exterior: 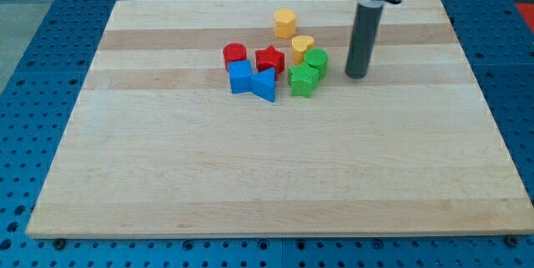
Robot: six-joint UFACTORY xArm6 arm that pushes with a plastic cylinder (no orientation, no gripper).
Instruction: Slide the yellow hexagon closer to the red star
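Observation:
The yellow hexagon [285, 22] stands near the board's top middle, apart from the other blocks. The red star [269, 58] sits below and slightly left of it, in a cluster. My tip [356, 75] rests on the board to the right of the cluster, a short gap right of the green blocks, and lower right of the yellow hexagon. The rod rises straight up from the tip to the arm at the view's top.
Around the red star: a red round block [235, 53] on its left, a blue block [240, 77] and a blue triangle [264, 84] below, a second yellow block [302, 48] to its right, a green round block [316, 61] and a green star-like block [303, 79].

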